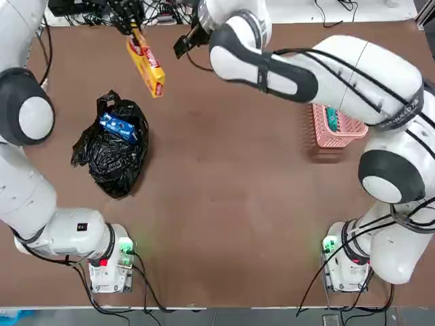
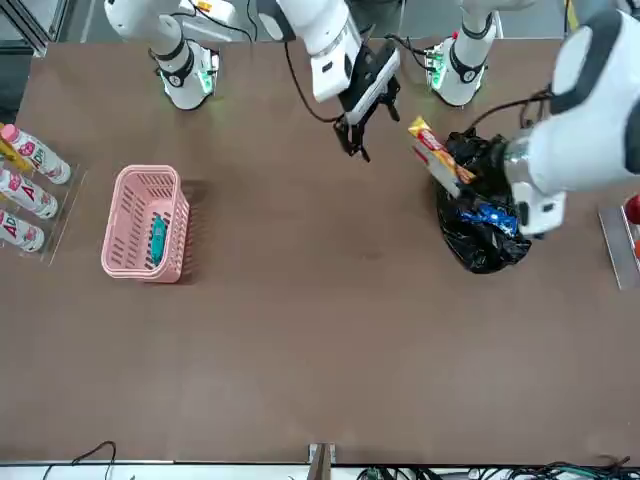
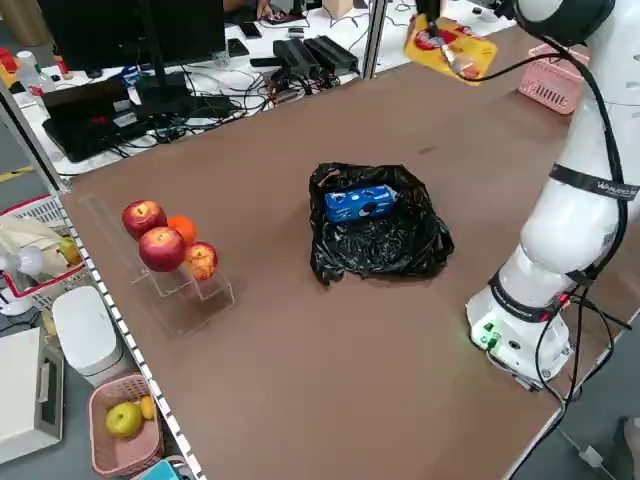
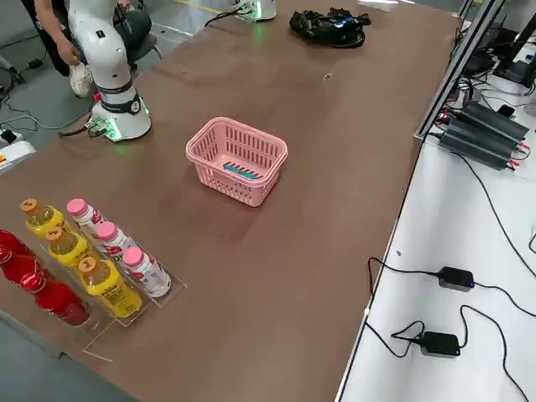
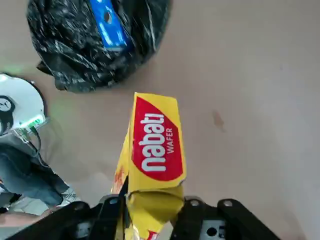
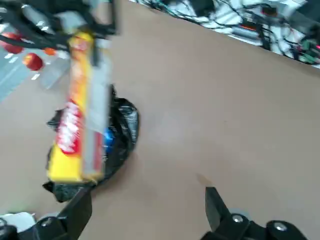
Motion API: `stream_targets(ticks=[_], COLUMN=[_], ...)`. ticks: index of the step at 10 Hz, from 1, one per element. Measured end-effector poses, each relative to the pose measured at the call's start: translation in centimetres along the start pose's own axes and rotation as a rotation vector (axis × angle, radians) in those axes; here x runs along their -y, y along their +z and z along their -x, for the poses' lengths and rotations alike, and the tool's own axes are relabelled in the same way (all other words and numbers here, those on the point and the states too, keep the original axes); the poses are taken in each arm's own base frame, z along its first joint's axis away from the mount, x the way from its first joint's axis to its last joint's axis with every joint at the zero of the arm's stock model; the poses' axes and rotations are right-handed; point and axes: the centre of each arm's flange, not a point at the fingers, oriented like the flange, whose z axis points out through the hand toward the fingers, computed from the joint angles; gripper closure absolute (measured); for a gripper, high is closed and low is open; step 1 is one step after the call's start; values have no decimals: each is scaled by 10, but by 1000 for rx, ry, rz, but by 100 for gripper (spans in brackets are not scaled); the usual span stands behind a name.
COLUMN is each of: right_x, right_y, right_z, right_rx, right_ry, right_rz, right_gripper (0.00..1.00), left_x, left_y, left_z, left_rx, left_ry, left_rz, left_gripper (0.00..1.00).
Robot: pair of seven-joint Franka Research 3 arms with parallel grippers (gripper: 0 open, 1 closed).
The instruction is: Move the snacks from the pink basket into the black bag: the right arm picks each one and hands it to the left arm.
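My left gripper (image 1: pixel 130 26) hangs above the table's far left, shut on one end of the yellow snack (image 1: pixel 147 65), whose red print shows in the left wrist view (image 5: pixel 155 145). Just to its right, my right gripper (image 1: pixel 184 45) stands open and apart from that packet; its fingers (image 6: pixel 216 204) are spread with nothing between them. The black bag (image 1: pixel 112 148) lies below on the table's left part, with the blue snack (image 1: pixel 117 125) in its mouth. The pink basket (image 1: pixel 340 130) sits at the right, partly under my right arm, with the teal snack (image 2: pixel 157 240) inside.
White bottles with red print (image 2: pixel 25 190) lie in a clear rack at the right edge, beside yellow and red bottles (image 4: pixel 84 276). Apples (image 3: pixel 160 245) stand on a clear rack at the left edge. Cables (image 1: pixel 163 10) run beyond the far edge.
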Motion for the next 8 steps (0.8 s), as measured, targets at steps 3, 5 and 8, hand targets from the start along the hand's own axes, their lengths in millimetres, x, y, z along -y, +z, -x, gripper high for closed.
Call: stream_targets(ticks=[3, 5, 8], right_x=[-81, -158, -271], right_y=[-31, -53, -80], right_z=[-10, -10, 43], right_rx=[97, 104, 173], right_ry=[105, 205, 329], right_rz=[64, 119, 250], right_gripper=[0, 0, 0], left_x=[25, 50, 91], left_y=[38, 63, 110], left_z=[-96, -151, -219], left_rx=[-2, 25, 38], left_ry=[-148, -251, -383], left_rz=[-101, -122, -55], left_gripper=[74, 74, 74])
